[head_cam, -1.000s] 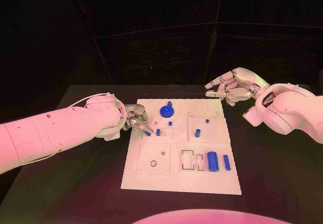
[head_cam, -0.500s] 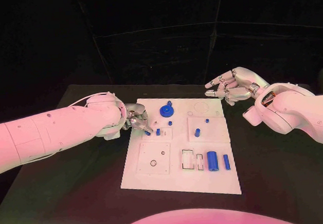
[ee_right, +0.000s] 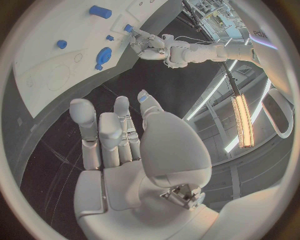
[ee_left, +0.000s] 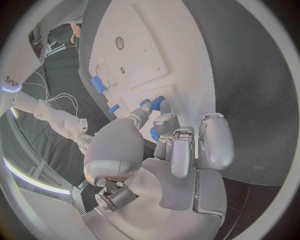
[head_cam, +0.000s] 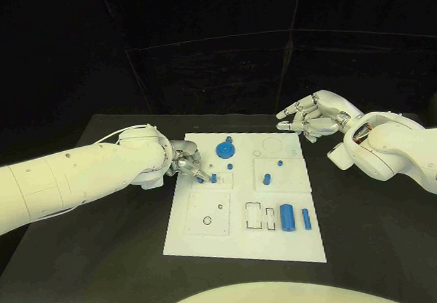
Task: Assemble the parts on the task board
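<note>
The white task board (head_cam: 245, 240) lies mid-table. My left hand (head_cam: 182, 159) is at its left edge, where thumb and a finger are just above and next to small blue pegs; the left wrist view shows those pegs by the fingertips over the board (ee_left: 144, 45). A round blue part (head_cam: 225, 149) stands near the far edge, with several small blue pegs (head_cam: 267, 179) behind my left hand's fingers. Two blue cylinders (head_cam: 286, 217) lie near the front. My right hand (head_cam: 317, 119) hovers off the board's far right corner, fingers loosely curled, holding nothing.
The black table (head_cam: 105, 257) spreads wide on both sides of the board. The right wrist view looks past my right hand (ee_right: 125, 145) to the board (ee_right: 44, 55), the round blue part (ee_right: 103, 54) and my left hand (ee_right: 150, 45).
</note>
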You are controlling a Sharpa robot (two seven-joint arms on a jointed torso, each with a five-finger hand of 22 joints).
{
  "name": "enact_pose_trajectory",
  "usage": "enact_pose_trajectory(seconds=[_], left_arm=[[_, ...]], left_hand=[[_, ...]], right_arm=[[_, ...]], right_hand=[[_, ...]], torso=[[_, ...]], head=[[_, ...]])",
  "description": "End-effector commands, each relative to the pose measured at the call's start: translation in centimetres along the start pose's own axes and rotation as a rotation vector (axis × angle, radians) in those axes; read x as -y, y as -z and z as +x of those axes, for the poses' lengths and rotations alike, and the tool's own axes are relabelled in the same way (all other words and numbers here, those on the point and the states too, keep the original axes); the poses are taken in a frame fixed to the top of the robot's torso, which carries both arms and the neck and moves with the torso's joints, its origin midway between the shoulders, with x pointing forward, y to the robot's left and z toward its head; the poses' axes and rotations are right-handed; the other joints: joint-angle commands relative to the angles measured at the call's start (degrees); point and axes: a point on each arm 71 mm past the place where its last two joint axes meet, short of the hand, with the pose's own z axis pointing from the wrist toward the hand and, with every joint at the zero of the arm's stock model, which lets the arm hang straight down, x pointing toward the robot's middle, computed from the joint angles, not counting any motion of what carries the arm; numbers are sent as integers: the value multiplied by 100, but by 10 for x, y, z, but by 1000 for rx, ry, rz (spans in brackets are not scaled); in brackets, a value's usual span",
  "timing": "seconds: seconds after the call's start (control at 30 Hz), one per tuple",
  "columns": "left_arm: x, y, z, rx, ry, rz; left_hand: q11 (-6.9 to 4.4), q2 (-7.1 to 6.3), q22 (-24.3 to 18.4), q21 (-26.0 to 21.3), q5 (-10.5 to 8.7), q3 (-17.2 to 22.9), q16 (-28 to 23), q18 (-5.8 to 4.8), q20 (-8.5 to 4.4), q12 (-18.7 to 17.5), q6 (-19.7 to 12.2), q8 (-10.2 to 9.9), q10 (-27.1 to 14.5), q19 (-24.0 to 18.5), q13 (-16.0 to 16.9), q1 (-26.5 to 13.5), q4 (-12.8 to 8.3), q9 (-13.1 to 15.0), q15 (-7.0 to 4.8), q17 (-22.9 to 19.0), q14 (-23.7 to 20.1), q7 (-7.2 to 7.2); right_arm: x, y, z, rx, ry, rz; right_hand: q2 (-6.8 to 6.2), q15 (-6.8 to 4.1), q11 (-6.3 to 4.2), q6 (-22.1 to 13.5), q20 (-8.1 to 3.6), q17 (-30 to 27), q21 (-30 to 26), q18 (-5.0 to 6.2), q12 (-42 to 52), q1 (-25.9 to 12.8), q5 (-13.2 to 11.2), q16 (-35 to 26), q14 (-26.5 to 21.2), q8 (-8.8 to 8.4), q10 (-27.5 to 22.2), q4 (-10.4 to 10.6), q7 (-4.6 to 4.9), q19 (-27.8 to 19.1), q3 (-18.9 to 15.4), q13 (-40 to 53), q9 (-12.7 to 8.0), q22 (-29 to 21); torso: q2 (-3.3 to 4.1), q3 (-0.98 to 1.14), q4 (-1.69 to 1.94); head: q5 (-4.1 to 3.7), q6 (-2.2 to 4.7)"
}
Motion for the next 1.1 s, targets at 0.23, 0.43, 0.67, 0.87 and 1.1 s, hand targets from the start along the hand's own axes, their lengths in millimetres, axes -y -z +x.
enact_pose_trajectory(seconds=[0.23,0.43,0.67,0.87,1.1], left_arm=[[0,-1,2,-28,-4,-5],[-3,-2,1,-23,-1,-12],[-6,-3,-2,-10,6,-21],[-4,-5,-3,-1,21,-18],[0,-7,-2,-7,24,-10]], left_hand=[[7,-19,9,23,32,-42,19,-20,-51,17,1,1,12,83,-12,-89,62,10,-33,1510,595,41],[5,-34,1,14,32,-84,19,-18,-55,17,4,13,10,81,-15,-148,102,23,-36,1510,595,40],[9,-51,-7,3,32,-173,19,-16,-57,13,-4,25,2,78,-26,-255,181,39,-35,1510,595,46],[15,-38,-18,-9,31,-219,19,-14,-56,-1,-29,16,-12,75,-47,-298,225,42,-32,1510,595,54],[20,-31,-13,-8,31,-254,19,-16,-54,-1,-42,9,-15,76,-47,-329,257,43,-28,1510,595,60]], right_arm=[[-2,-1,-1,13,2,-15],[-2,-1,-1,14,2,-15],[-2,-1,-1,15,1,-14],[-2,-1,-1,15,-1,-14],[-2,-1,-1,13,-2,-15]], right_hand=[[49,5,-1,-38,4,-9,-35,81,-40,-7,27,-40,25,-11,-41,13,10,-14,-37,-8,-4,-17],[49,6,0,-40,4,-16,-45,83,-49,-13,28,-48,23,-11,-47,18,11,-21,-41,-17,-4,-34],[49,8,2,-44,5,-19,-59,86,-65,-24,30,-56,22,-13,-58,27,13,-30,-50,-31,-4,-56],[50,9,3,-46,6,-19,-63,87,-64,-29,32,-58,22,-13,-60,32,14,-32,-54,-30,-5,-61],[53,10,4,-48,6,-19,-66,87,-67,-36,33,-61,22,-14,-63,39,15,-33,-58,-33,-5,-63]], torso=[[0,1,-1],[-2,1,0],[1,1,-5],[2,-1,-3],[3,0,-1]], head=[[-8,-12],[-10,-8],[-16,-2],[-25,0],[-38,-14]])
